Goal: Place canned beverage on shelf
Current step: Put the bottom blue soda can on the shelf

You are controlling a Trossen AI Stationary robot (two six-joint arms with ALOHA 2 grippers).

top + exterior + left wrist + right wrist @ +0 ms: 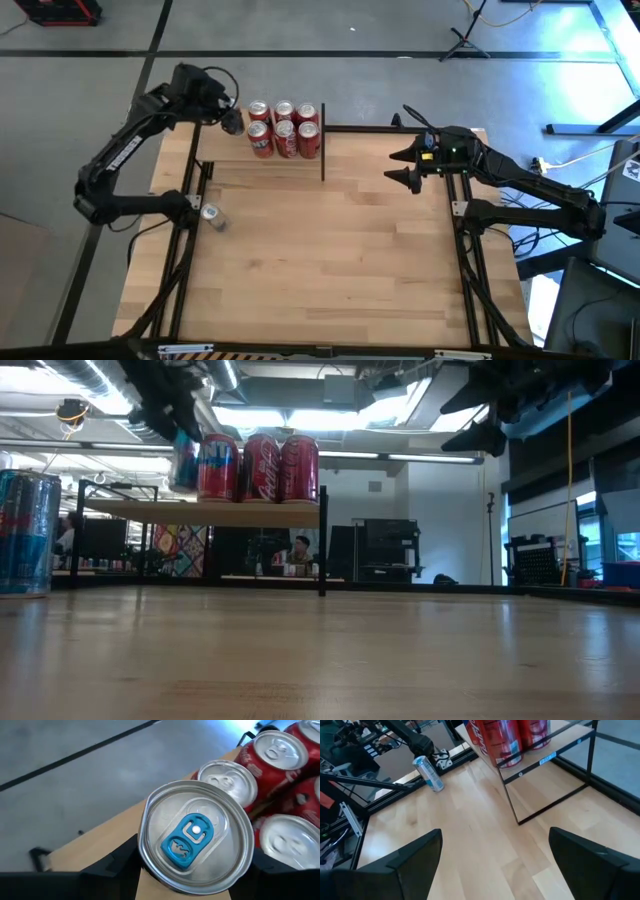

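Note:
My left gripper (232,120) is shut on a silver-topped can with a blue tab (197,835), held over the far left part of the shelf (250,170). The shelf is a small raised board of light wood on black posts. The can (185,460) is just left of several red cans (285,130) that stand upright on the board. A second blue and silver can (212,215) stands on the tabletop near the left edge. My right gripper (405,165) is open and empty, above the table to the right of the shelf. My left gripper pinches the can between its two fingers (115,865), one on each side of the body just under the top rim (142,855). The fingers come from above, pointing down. The can is near upright, its bottom close above the shelf board (250,512); whether it rests there I cannot tell.
The red cans (280,750) stand close beside the held can. The shelf's near half (545,750) holds red cans. Black frame rails run along the table's left (185,250) and right (465,250) sides. The wide wooden tabletop (330,260) lies in front of the shelf.

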